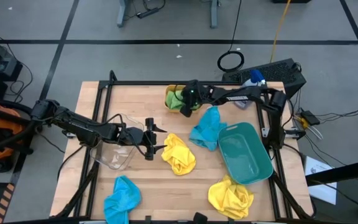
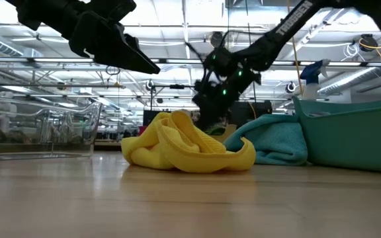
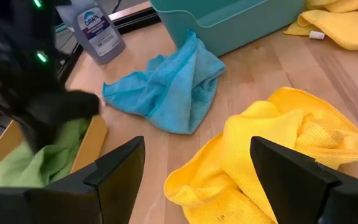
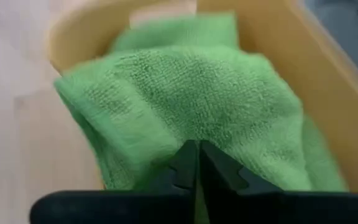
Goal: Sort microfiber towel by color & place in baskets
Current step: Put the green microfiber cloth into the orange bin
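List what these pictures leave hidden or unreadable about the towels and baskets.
- Orange-yellow basket, high view: the right gripper covers much of it, so how many green towels lie inside cannot be counted.
- Clear basket, high view: the left arm crosses it, so its contents are unclear.
- Blue towel, high view: it runs to the bottom edge.
- Spray bottle, left wrist view: its head is cut off.

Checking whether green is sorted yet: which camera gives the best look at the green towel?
The right wrist view: the green towel fills the picture, lying in the orange-yellow basket. The high view shows it small, partly under the right gripper. The left wrist view catches one corner; the low view hides it.
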`<state>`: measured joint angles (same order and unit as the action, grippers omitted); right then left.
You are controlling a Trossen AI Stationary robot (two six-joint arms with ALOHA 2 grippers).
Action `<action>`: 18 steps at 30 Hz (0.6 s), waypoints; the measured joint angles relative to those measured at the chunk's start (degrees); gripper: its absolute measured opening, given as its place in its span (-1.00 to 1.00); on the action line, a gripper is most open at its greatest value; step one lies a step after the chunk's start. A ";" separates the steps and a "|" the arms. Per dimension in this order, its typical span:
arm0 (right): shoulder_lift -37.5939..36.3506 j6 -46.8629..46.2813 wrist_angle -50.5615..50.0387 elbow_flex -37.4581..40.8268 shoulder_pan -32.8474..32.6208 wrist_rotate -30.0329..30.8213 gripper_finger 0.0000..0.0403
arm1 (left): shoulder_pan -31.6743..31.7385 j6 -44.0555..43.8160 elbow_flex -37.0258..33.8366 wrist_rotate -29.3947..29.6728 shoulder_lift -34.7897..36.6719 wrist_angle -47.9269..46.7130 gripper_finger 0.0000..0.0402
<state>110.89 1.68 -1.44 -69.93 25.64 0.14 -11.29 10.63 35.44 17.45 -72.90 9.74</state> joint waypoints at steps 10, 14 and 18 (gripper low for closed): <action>-12.77 0.83 -5.21 -0.09 -0.35 0.03 -0.99 | -0.09 -1.79 0.02 -0.02 0.00 -1.59 0.48; -15.67 0.58 -7.61 -0.09 -1.25 0.17 -0.99 | -0.15 -3.17 0.02 -0.08 -0.02 -2.25 0.48; -14.69 0.97 -6.02 -0.09 -1.82 0.24 -1.00 | -0.64 -4.34 0.02 -0.39 -0.02 -2.02 0.48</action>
<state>96.20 2.66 -7.46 -70.03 23.82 0.38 -11.93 6.29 35.46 17.06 -72.93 7.72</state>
